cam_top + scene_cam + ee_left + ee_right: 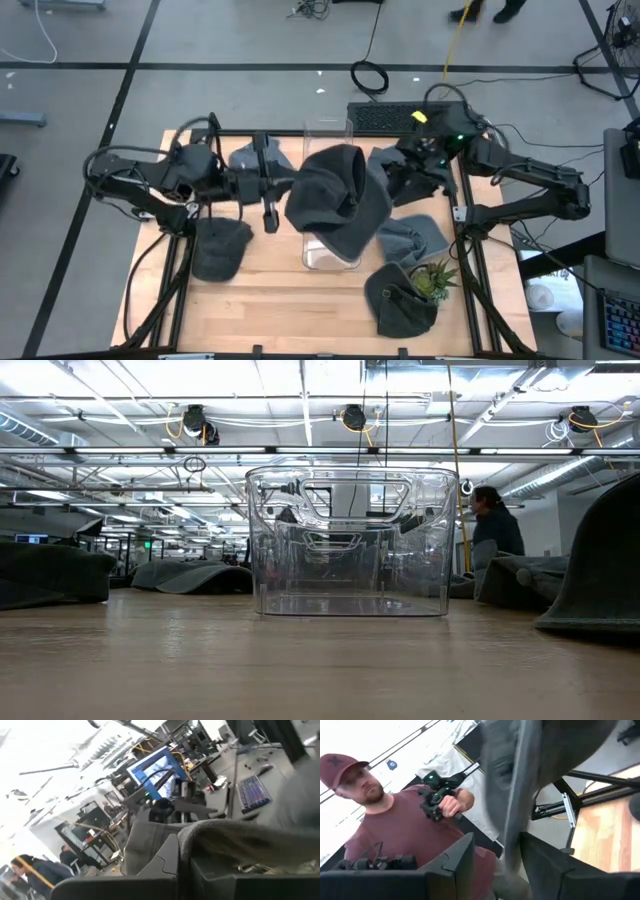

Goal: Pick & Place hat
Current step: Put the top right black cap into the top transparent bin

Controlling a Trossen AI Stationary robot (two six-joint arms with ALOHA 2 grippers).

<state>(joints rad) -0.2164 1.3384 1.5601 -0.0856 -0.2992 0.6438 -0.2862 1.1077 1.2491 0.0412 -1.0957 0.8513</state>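
A dark grey hat (330, 200) hangs spread out above the clear bin (327, 130) at the table's middle. The low view shows the bin (350, 540) with nothing in it, and the hat is above that picture. My left gripper (278, 192) reaches in level from the table's left and is shut on the hat's left side. From the right, my right gripper (392, 178) stands at the hat's right side. Its fingers are open on either side of a hanging fold of the hat (512, 820). My left gripper pinches the hat's left edge (200, 836) between its two fingers, coming in level from the table's left. The hat is lifted clear and sags slack over the bin. My right gripper's fingers (545, 865) stand apart around the fold; whether they touch it I cannot tell.
Other dark hats lie on the table at the near left (220, 248), far left (250, 158), right (412, 238) and near right (400, 302), the last beside a small green plant (432, 280). A keyboard (395, 118) sits beyond the far edge. A person (405, 825) stands close by.
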